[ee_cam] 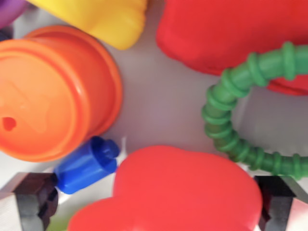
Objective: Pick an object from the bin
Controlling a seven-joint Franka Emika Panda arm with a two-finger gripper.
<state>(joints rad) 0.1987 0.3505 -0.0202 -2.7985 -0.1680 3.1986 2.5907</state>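
Note:
The wrist view looks straight down into the bin from very close. A glossy red lobed toy (183, 192) fills the bottom middle, lying between my two black fingertips (33, 199). My gripper (154, 204) is spread wide around it, and the pads do not visibly press on it. A small blue peg (86, 166) lies beside the finger on the wrist view's left. An orange cup (50, 91), upside down, sits at the left. A green ribbed ring (231, 103) curves at the right.
A second red piece (226, 29) lies at the top right under the green ring. A yellow toy (103, 17) is at the top, a purple edge (9, 9) in the top left corner. The pale bin floor (161, 106) shows in the middle.

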